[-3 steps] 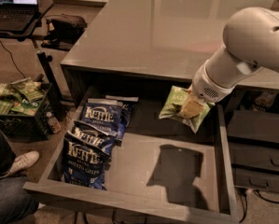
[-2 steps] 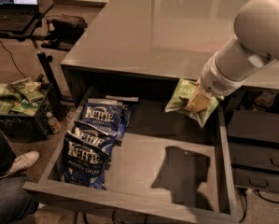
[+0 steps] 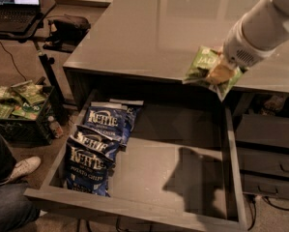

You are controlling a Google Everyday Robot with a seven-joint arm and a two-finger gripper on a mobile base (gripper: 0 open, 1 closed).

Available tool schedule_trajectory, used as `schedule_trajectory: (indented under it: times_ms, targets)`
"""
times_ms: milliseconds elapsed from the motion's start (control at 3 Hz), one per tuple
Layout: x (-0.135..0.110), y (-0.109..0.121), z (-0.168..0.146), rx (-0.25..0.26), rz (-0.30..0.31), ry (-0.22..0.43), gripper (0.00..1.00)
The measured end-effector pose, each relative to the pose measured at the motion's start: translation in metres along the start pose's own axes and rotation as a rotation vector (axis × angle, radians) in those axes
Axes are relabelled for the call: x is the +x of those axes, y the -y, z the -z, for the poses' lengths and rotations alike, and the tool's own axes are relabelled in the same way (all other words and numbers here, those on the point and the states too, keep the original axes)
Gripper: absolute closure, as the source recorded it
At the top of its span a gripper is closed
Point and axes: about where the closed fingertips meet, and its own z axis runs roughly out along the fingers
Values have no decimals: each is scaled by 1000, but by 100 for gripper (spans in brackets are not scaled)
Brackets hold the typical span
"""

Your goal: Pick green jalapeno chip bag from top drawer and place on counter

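End effector [image 3: 219, 70] pinches green jalapeno chip bag [image 3: 198, 62] (tilted) above counter [image 3: 149, 28] edge.

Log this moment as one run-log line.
gripper: by counter front edge, shut on green jalapeno chip bag | bag: airborne, not placed | top drawer: open, blue Kettle bags inside

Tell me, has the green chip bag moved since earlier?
Yes. In the gripper, the green chip bag rose from the drawer to the counter's front edge.

Blue bags [image 3: 103, 122] read "KETTLE"; the green bag [image 3: 201, 64], in the gripper [image 3: 223, 65] by the counter [image 3: 149, 33], "JAL".
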Motion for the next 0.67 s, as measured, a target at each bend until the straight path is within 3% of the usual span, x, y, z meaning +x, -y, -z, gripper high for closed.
schedule_trajectory:
  times_ms: [333,667]
  targets:
    - [-15,32,0,29,19,27,100]
    - [-32,62,-15,18,38,39,100]
